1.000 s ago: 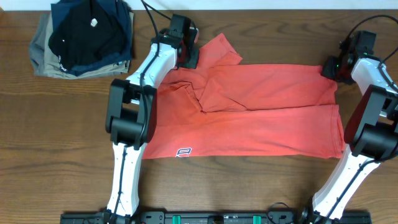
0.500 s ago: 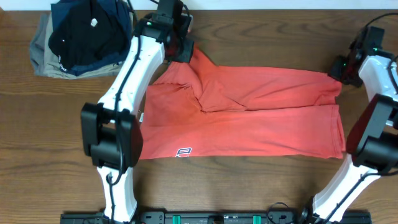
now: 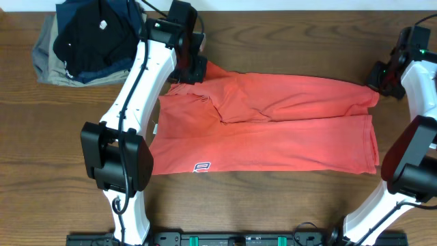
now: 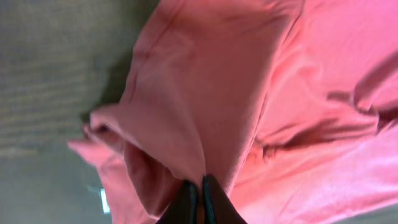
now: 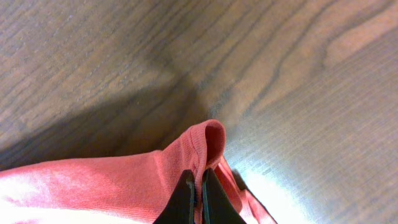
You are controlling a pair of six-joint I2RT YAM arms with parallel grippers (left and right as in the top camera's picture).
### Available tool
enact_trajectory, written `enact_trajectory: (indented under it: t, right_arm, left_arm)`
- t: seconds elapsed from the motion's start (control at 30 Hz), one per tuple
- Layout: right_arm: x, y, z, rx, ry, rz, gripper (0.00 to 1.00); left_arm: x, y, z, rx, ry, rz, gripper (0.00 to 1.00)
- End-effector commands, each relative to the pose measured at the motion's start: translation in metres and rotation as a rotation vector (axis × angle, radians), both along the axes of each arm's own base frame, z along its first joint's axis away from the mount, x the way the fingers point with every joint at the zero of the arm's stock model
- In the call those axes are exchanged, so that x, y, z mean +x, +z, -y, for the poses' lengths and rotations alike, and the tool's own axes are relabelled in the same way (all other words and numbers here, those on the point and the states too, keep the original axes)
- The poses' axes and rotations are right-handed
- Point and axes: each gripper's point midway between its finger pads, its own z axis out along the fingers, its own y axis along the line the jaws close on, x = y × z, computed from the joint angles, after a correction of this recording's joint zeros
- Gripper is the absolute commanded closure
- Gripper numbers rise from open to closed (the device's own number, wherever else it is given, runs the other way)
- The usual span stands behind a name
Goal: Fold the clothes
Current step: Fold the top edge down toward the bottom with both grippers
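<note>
Table [image 3: 273,198]: left claw [image 4: 199,188] and right claw [image 5: 198,182] pinch T-shirt [image 3: 287,130].

Small white logo [image 3: 201,166] near the hem of the coral-red soft-cloth T-shirt [image 3: 287,130]: too small to read. Black left gripper [image 3: 193,67] hides the shirt corner beneath it overhead. Stack of folded black, navy and khaki garments [image 3: 82,41]: cut by the top edge. Left wrist view: soft focus.
</note>
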Motion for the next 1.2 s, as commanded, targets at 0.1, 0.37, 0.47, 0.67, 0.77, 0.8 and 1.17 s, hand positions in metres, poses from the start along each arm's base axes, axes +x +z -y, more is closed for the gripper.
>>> enact_trajectory:
  t: [0.1,0.37,0.47,0.67,0.77,0.8,1.17]
  right_arm:
    - [-0.010,0.021,0.006,-0.006,-0.062,0.020,0.99]
    - [-0.024,0.018,0.017,0.018,-0.122,-0.010,0.99]
    - [-0.028,0.018,0.018,0.025,-0.130,-0.020,0.99]
    - [-0.030,0.027,0.019,0.023,-0.144,-0.004,0.99]
    - [-0.031,0.036,0.019,0.018,-0.146,0.013,0.99]
    - [-0.032,0.039,0.018,0.017,-0.146,0.017,0.99]
    - [-0.060,0.054,0.008,0.035,-0.148,-0.044,0.99]
  left_arm:
    - [-0.019,0.012,-0.035,0.067,0.072,-0.053,0.94]
    - [-0.033,0.016,-0.090,0.115,0.190,-0.126,0.94]
    - [-0.037,0.015,-0.097,0.110,0.209,-0.148,0.94]
    - [-0.042,0.015,-0.095,0.105,0.205,-0.171,0.94]
    - [-0.046,0.015,-0.095,0.108,0.204,-0.186,0.94]
    - [-0.049,0.015,-0.096,0.110,0.204,-0.198,0.94]
    - [-0.098,-0.025,-0.089,0.087,0.195,-0.427,0.94]
